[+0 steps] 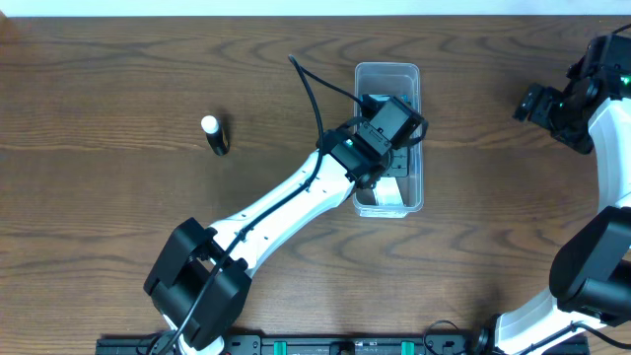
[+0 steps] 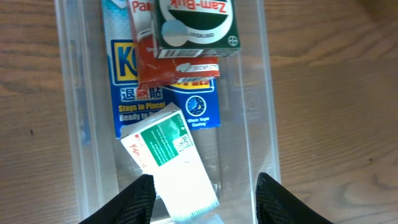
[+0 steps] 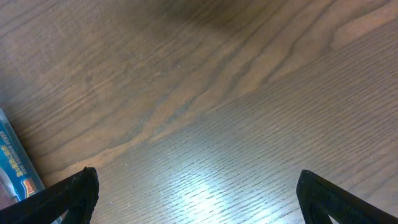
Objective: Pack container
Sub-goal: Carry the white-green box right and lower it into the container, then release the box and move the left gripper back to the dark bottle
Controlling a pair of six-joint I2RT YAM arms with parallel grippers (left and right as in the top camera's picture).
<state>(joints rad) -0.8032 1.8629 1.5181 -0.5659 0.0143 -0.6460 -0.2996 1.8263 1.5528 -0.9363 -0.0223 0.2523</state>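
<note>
Container (image 1: 386,73) middle beneath left end effector (image 1: 398,130)

The overhead camera looks straight down on the table (image 1: 118,79) from well above. It takes in both my arms and the container (image 1: 386,71) near mid-frame.

My left wrist camera sits behind my left gripper (image 2: 205,193) and looks down along it. The two fingertips show at the bottom edge, and just ahead of them the container (image 2: 261,93) fills most of the view, very near.

My right wrist camera looks past my right gripper (image 3: 196,193) at bare table (image 3: 217,93) ahead of it, also near.

Overhead and left wrist share the container, directly under my left gripper (image 1: 394,126). Overhead and right wrist share the table by my right gripper (image 1: 540,103) and a bit of the container.
</note>
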